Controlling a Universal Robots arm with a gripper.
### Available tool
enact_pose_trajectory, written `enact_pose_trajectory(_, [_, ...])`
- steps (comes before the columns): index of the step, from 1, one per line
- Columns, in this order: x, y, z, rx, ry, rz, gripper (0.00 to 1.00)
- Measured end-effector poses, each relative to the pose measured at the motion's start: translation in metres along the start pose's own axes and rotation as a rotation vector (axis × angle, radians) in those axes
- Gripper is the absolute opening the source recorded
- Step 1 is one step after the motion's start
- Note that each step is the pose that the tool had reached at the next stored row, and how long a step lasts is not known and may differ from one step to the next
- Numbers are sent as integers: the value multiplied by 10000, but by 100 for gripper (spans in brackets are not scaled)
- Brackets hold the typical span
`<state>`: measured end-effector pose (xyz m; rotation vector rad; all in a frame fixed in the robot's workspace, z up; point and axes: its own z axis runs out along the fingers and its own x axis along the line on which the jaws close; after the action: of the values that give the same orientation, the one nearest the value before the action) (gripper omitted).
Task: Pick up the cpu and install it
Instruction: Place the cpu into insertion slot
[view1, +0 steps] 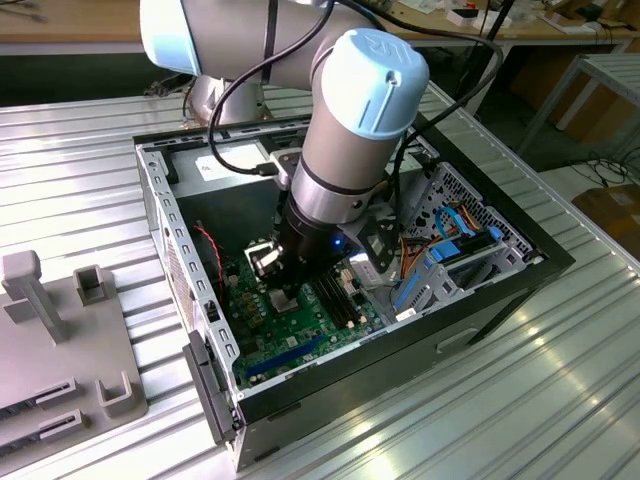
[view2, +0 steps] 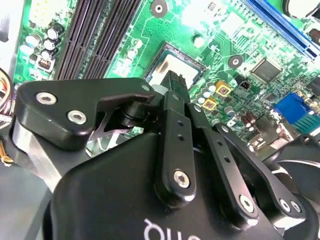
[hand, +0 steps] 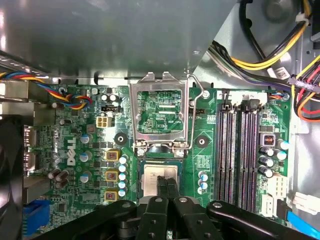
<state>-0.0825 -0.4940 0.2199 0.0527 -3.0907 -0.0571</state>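
cpu (hand: 151, 179): laid in the socket (hand: 140, 181) on the green board (view1: 310, 325).
claw (hand: 166, 179): fingers pressed together, tips set at the cpu's face.
retention frame (hand: 160, 112): swung open, just beside the socket.
case (view1: 480, 290): laid open on the desk (view1: 80, 190); grey fixture (view1: 60, 340) seen at its 9 o'clock in the exterior view.

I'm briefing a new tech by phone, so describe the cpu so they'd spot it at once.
Look into the open computer case, at the green board on its floor. Beside the raised silver frame, between the black memory slots and a column of yellow-topped parts, lies the cpu under the gripper. It is the only plain, pale silvery square; its neighbours are green, black or yellow.
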Motion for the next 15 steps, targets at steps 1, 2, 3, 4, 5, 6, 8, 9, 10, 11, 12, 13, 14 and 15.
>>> enact_pose_trajectory(1, [0, 1, -4, 2, 0, 0, 11])
enact_pose_trajectory(2, [0, 1, -14, 2, 0, 0, 11])
enact_pose_trajectory(3, [0, 1, -25, 0, -1, -2, 11])
enact_pose_trajectory(4, [1, 2, -44, 1, 0, -1, 11])
enact_pose_trajectory(5, [3, 3, -72, 0, 0, -1, 11])
enact_pose_trajectory(6, [1, 4, -77, 0, 3, -3, 11])
enact_pose_trajectory(8, [-44, 3, -73, -13, 27, -1, 11])
enact_pose_trajectory(9, [-82, 2, -68, -16, 40, 0, 11])
enact_pose_trajectory(10, [-109, 3, -64, -17, 47, 0, 11])
enact_pose_trajectory(11, [-164, 9, -57, -16, 60, -1, 11])
enact_pose_trajectory(12, [-187, 12, -50, -17, 63, -1, 11])
enact_pose_trajectory(13, [-203, 16, -34, -21, 67, 0, 11])
enact_pose_trajectory(14, [-207, 17, -17, -23, 67, 0, 11])
enact_pose_trajectory(15, [-209, 17, 0, -25, 68, 1, 11])
